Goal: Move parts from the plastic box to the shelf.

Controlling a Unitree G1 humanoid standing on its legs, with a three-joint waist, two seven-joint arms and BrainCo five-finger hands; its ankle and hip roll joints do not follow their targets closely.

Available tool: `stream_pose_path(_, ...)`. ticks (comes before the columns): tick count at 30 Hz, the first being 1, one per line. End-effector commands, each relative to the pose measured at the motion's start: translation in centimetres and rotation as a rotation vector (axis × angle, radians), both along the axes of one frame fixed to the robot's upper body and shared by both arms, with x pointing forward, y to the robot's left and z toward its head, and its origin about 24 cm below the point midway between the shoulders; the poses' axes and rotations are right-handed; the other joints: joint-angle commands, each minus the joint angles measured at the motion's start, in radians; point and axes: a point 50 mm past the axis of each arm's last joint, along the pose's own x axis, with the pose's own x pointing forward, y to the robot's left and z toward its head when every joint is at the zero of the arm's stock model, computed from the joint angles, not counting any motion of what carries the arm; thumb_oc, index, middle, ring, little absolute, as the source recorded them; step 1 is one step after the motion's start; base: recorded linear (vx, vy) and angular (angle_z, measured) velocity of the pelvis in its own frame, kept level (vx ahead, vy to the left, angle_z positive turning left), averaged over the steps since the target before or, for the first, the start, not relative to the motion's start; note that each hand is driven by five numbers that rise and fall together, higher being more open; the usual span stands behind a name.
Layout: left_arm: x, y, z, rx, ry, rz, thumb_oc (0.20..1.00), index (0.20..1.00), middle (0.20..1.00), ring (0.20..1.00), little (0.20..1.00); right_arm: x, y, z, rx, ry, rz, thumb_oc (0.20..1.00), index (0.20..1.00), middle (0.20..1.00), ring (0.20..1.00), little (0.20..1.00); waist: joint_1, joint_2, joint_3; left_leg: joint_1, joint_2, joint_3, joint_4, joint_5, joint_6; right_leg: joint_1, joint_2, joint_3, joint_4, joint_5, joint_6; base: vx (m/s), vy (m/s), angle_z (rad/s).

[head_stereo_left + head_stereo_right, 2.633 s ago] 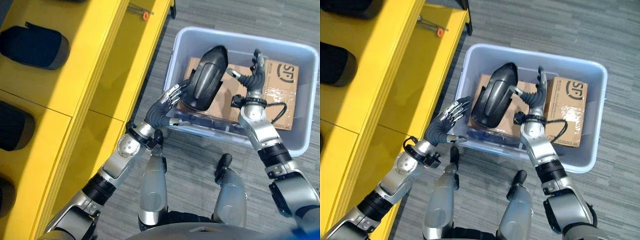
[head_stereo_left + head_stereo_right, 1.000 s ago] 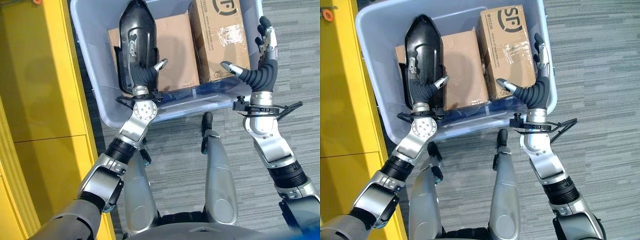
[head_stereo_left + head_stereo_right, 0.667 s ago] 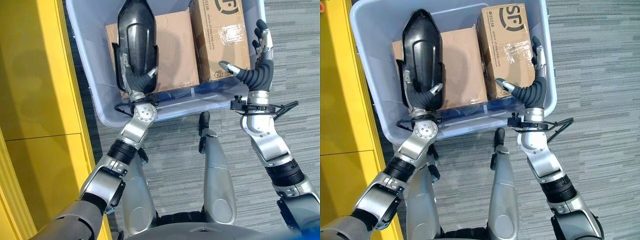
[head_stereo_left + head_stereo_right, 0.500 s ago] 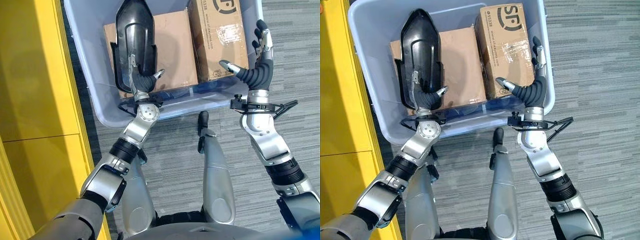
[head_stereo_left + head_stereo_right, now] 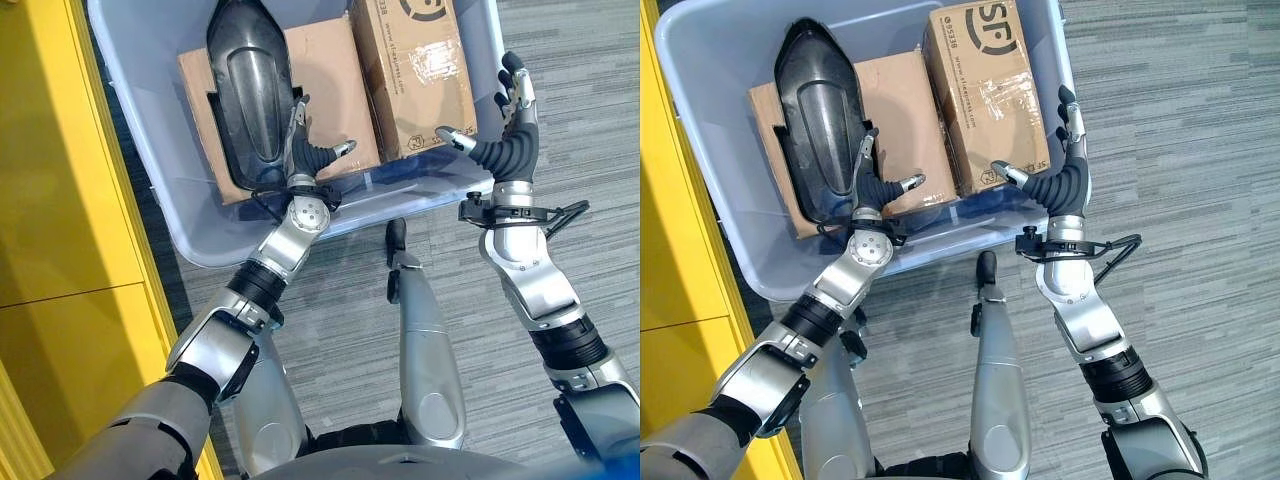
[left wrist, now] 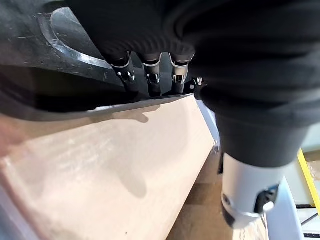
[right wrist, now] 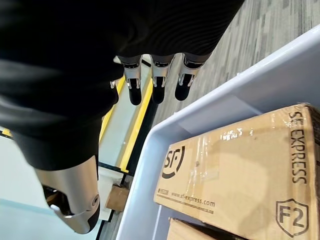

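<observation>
Resting against the long, glossy black moulded part (image 5: 245, 95), the left hand (image 5: 305, 160) has straight fingers and thumb apart. That part lies on a flat cardboard box (image 5: 335, 90) inside the pale plastic box (image 5: 190, 235). Right hand (image 5: 505, 150) hovers spread by its rim, away from the yellow shelf (image 5: 60, 180).

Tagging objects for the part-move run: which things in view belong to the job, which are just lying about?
Job:
- black part, lying on a carton in the box
- plastic box
- yellow shelf
- left hand, fingers straight against the black part's edge
- right hand, open over the box's right rim

Lying about:
- two cardboard cartons in the box
- grey carpet floor
</observation>
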Motion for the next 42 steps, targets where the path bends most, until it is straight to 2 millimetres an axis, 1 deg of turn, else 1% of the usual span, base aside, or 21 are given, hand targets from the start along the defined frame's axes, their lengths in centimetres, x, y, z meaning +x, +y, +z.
stream_pose_path(1, 0.0, -2.1, 0.7, -0.050, -0.042, -0.068, 1.000, 1.000, 1.000, 1.000, 1.000, 0.0, 0.2, 1.8, 0.047, -0.085, 0.018, 1.000, 1.000, 1.000, 1.000, 1.000, 0.012, -0.041, -0.033, -0.019, -0.033, 0.050, 0.032, -0.056, -0.004, -0.007, 0.094, -0.082, 0.031, -0.036, -0.012, 0.01, -0.014, -0.08)
stream_pose_path(7, 0.2, -2.0, 0.8, -0.055, -0.047, -0.049, 1.000, 1.000, 1.000, 1.000, 1.000, 0.1, -0.1, 1.7, 0.053, -0.079, 0.002, 1.000, 1.000, 1.000, 1.000, 1.000, 0.007, -0.051, -0.033, -0.029, -0.030, 0.049, 0.043, -0.062, -0.003, -0.012, 0.097, -0.087, 0.032, -0.032, -0.012, 0.01, -0.021, -0.04)
stream_pose_path(11, 0.2, -2.1, 1.4, 0.006, -0.094, -0.047, 1.000, 1.000, 1.000, 1.000, 1.000, 0.1, -0.1, 1.5, 0.068, -0.077, -0.007, 1.000, 1.000, 1.000, 1.000, 1.000, 0.007, -0.056, -0.033, -0.036, -0.032, 0.044, 0.046, -0.065, 0.001, -0.018, 0.101, -0.088, 0.037, -0.032, -0.013, 0.01, -0.028, 0.02)
stream_pose_path(12, -0.1, -2.0, 2.1, 0.058, -0.173, -0.007, 1.000, 1.000, 1.000, 1.000, 1.000, -0.1, -0.2, 1.6, 0.065, -0.092, -0.012, 1.000, 1.000, 1.000, 1.000, 1.000, 0.009, -0.057, -0.033, -0.036, -0.033, 0.042, 0.045, -0.065, 0.001, -0.018, 0.101, -0.091, 0.036, -0.031, -0.015, 0.02, -0.036, 0.01)
stream_pose_path(14, -0.7, -1.6, 3.5, 0.095, -0.325, 0.052, 1.000, 1.000, 1.000, 1.000, 1.000, -0.4, -0.2, 1.7, 0.058, -0.119, -0.015, 1.000, 1.000, 1.000, 1.000, 1.000, 0.012, -0.057, -0.033, -0.037, -0.038, 0.037, 0.044, -0.067, 0.002, -0.018, 0.102, -0.092, 0.038, -0.033, -0.016, 0.01, -0.019, 0.00)
stream_pose_path(15, -1.6, -1.0, 5.0, 0.126, -0.495, 0.112, 1.000, 1.000, 1.000, 1.000, 1.000, -0.7, -0.1, 1.8, 0.046, -0.142, -0.025, 1.000, 1.000, 1.000, 1.000, 1.000, 0.018, -0.052, -0.033, -0.034, -0.043, 0.034, 0.041, -0.068, 0.003, -0.017, 0.100, -0.094, 0.039, -0.036, -0.017, 0.00, 0.000, 0.00)
stream_pose_path(16, -1.9, -0.8, 5.5, 0.124, -0.546, 0.129, 1.000, 1.000, 1.000, 1.000, 1.000, -0.8, -0.1, 1.9, 0.043, -0.148, -0.029, 1.000, 1.000, 1.000, 1.000, 1.000, 0.019, -0.051, -0.033, -0.034, -0.046, 0.032, 0.040, -0.068, 0.003, -0.016, 0.099, -0.095, 0.039, -0.036, -0.018, 0.00, 0.000, 0.00)
stream_pose_path(17, -2.5, -0.3, 6.6, 0.129, -0.650, 0.162, 1.000, 1.000, 1.000, 1.000, 1.000, -1.0, -0.2, 1.9, 0.035, -0.157, -0.043, 1.000, 1.000, 1.000, 1.000, 1.000, 0.026, -0.046, -0.033, -0.032, -0.052, 0.028, 0.037, -0.070, 0.002, -0.014, 0.097, -0.095, 0.037, -0.038, -0.019, 0.00, 0.000, 0.00)
stream_pose_path(21, -4.9, 1.1, 8.9, 0.129, -0.947, 0.225, 1.000, 1.000, 1.000, 1.000, 1.000, -1.4, -0.3, 1.8, 0.037, -0.163, -0.061, 1.000, 1.000, 1.000, 1.000, 1.000, 0.044, -0.034, -0.033, -0.033, -0.065, 0.014, 0.029, -0.067, 0.002, -0.015, 0.087, -0.101, 0.037, -0.038, -0.023, -0.01, -0.009, 0.01)
stream_pose_path(22, -6.3, 1.6, 9.9, 0.102, -1.081, 0.230, 1.000, 1.000, 1.000, 1.000, 1.000, -1.7, -0.4, 2.0, 0.033, -0.171, -0.074, 1.000, 1.000, 1.000, 1.000, 1.000, 0.052, -0.027, -0.033, -0.050, -0.070, 0.021, 0.017, -0.044, 0.009, -0.032, 0.083, -0.109, 0.028, -0.022, -0.032, -0.05, -0.029, 0.05)
stream_pose_path(23, -6.4, 1.7, 9.9, 0.102, -1.100, 0.235, 1.000, 1.000, 1.000, 1.000, 1.000, -1.7, -0.4, 1.9, 0.034, -0.170, -0.076, 1.000, 1.000, 1.000, 1.000, 1.000, 0.053, -0.026, -0.033, -0.050, -0.071, 0.020, 0.015, -0.044, 0.009, -0.032, 0.082, -0.110, 0.027, -0.022, -0.033, -0.05, -0.025, 0.05)
stream_pose_path(25, -7.6, 2.2, 10.3, 0.086, -1.172, 0.229, 1.000, 1.000, 1.000, 1.000, 1.000, -1.9, -0.6, 1.8, 0.033, -0.167, -0.091, 1.000, 1.000, 1.000, 1.000, 1.000, 0.063, -0.019, -0.033, -0.046, -0.077, 0.013, 0.009, -0.042, 0.007, -0.028, 0.079, -0.113, 0.028, -0.026, -0.033, 0.01, -0.007, 0.08)
stream_pose_path(26, -8.0, 2.8, 10.2, 0.039, -1.141, 0.225, 1.000, 1.000, 1.000, 1.000, 1.000, -2.0, -0.7, 1.6, 0.029, -0.161, -0.100, 1.000, 1.000, 1.000, 1.000, 1.000, 0.073, -0.012, -0.033, -0.040, -0.083, 0.007, 0.001, -0.040, 0.006, -0.021, 0.077, -0.117, 0.027, -0.030, -0.033, 0.01, -0.004, 0.12)
stream_pose_path(27, -8.0, 2.9, 10.1, 0.036, -1.134, 0.224, 1.000, 1.000, 1.000, 1.000, 1.000, -2.0, -0.7, 1.6, 0.029, -0.160, -0.101, 1.000, 1.000, 1.000, 1.000, 1.000, 0.074, -0.011, -0.033, -0.039, -0.084, 0.006, 0.000, -0.040, 0.006, -0.021, 0.076, -0.117, 0.028, -0.031, -0.033, 0.01, 0.008, 0.12)
stream_pose_path(28, -7.9, 3.2, 9.7, 0.018, -1.086, 0.229, 1.000, 1.000, 1.000, 1.000, 1.000, -2.0, -0.6, 1.4, 0.028, -0.153, -0.104, 1.000, 1.000, 1.000, 1.000, 1.000, 0.079, -0.006, -0.033, -0.036, -0.085, 0.003, -0.005, -0.037, 0.005, -0.017, 0.075, -0.118, 0.028, -0.034, -0.031, 0.01, 0.016, 0.05)
stream_pose_path(31, -7.4, 3.9, 8.9, 0.016, -1.001, 0.278, 1.000, 1.000, 1.000, 1.000, 1.000, -2.0, -0.6, 1.2, 0.022, -0.143, -0.107, 1.000, 1.000, 1.000, 1.000, 1.000, 0.087, -0.002, -0.033, -0.031, -0.088, 0.000, -0.014, -0.032, 0.005, -0.011, 0.075, -0.122, 0.028, -0.037, -0.030, 0.00, 0.005, 0.01)
stream_pose_path(34, -6.4, 4.6, 7.6, -0.005, -0.846, 0.291, 1.000, 1.000, 1.000, 1.000, 1.000, -2.0, -0.7, 0.9, 0.020, -0.138, -0.107, 1.000, 1.000, 1.000, 1.000, 1.000, 0.090, -0.005, -0.033, -0.034, -0.085, -0.002, -0.021, -0.025, 0.004, -0.013, 0.077, -0.124, 0.029, -0.039, -0.029, 0.00, 0.001, 0.01)
stream_pose_path(37, -5.3, 4.5, 6.5, -0.006, -0.708, 0.268, 1.000, 1.000, 1.000, 1.000, 1.000, -1.8, -0.6, 0.7, 0.024, -0.123, -0.102, 1.000, 1.000, 1.000, 1.000, 1.000, 0.089, -0.010, -0.033, -0.040, -0.080, -0.005, -0.022, -0.019, 0.001, -0.016, 0.083, -0.127, 0.031, -0.038, -0.028, 0.00, -0.011, 0.01)
stream_pose_path(39, -4.9, 4.4, 6.1, -0.021, -0.649, 0.263, 1.000, 1.000, 1.000, 1.000, 1.000, -1.7, -0.6, 0.6, 0.024, -0.121, -0.102, 1.000, 1.000, 1.000, 1.000, 1.000, 0.089, -0.012, -0.033, -0.041, -0.077, -0.005, -0.024, -0.016, 0.000, -0.017, 0.085, -0.129, 0.033, -0.038, -0.029, 0.01, -0.034, 0.02)
stream_pose_path(40, -4.2, 4.1, 5.4, -0.030, -0.565, 0.237, 1.000, 1.000, 1.000, 1.000, 1.000, -1.6, -0.5, 0.5, 0.022, -0.115, -0.098, 1.000, 1.000, 1.000, 1.000, 1.000, 0.086, -0.017, -0.033, -0.041, -0.074, -0.005, -0.021, -0.014, 0.000, -0.017, 0.088, -0.129, 0.035, -0.037, -0.027, 0.01, -0.036, 0.02)
stream_pose_path(42, -3.8, 3.9, 4.8, -0.015, -0.509, 0.237, 1.000, 1.000, 1.000, 1.000, 1.000, -1.5, -0.6, 0.4, 0.027, -0.110, -0.094, 1.000, 1.000, 1.000, 1.000, 1.000, 0.083, -0.022, -0.033, -0.043, -0.069, -0.003, -0.018, -0.012, 0.000, -0.017, 0.091, -0.131, 0.034, -0.035, -0.028, 0.01, -0.020, 0.00)
